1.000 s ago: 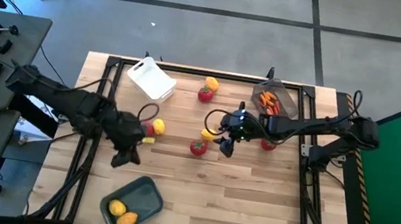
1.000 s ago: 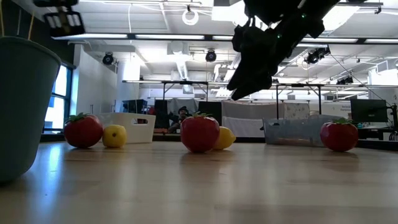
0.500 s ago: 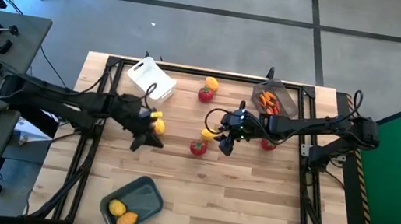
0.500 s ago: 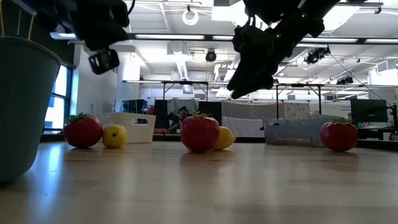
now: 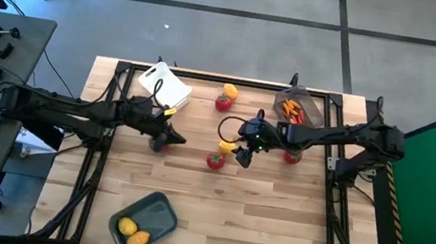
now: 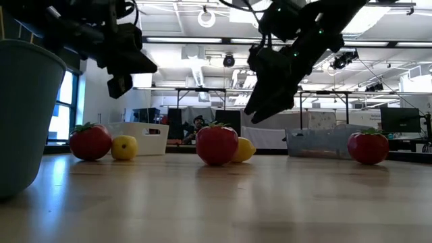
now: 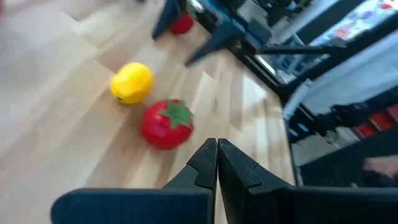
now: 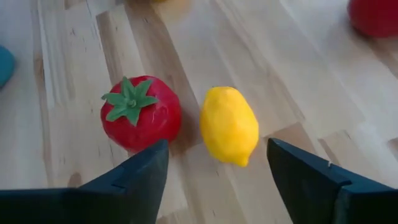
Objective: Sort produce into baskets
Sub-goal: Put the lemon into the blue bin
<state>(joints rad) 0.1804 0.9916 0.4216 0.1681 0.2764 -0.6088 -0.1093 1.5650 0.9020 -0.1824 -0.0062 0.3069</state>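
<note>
My left gripper (image 5: 178,140) is shut and empty, held above the table left of the middle; it also shows in the low view (image 6: 123,84) and its own wrist view (image 7: 217,155). A red fruit (image 6: 90,142) and a yellow fruit (image 6: 124,147) lie under it, hidden in the high view. My right gripper (image 5: 242,157) is open above a red fruit (image 8: 142,113) and a yellow fruit (image 8: 229,125) at mid-table, touching neither. The white basket (image 5: 163,86) stands far left, and the dark basket (image 5: 300,110) far right holds orange-red pieces. The grey-blue basket (image 5: 144,219) near the front holds two yellow-orange fruits.
Another red fruit (image 5: 222,102) and yellow fruit (image 5: 230,92) lie near the far edge between the white and dark baskets. A red fruit (image 5: 292,157) lies beside my right arm. Bare wood stretches across the near right part of the table (image 5: 271,232).
My left gripper has swung from the near-left part of the table toward the far edge and the right. It now hangs over the red and yellow fruit left of the middle, and it stays shut. No fruit has moved.
</note>
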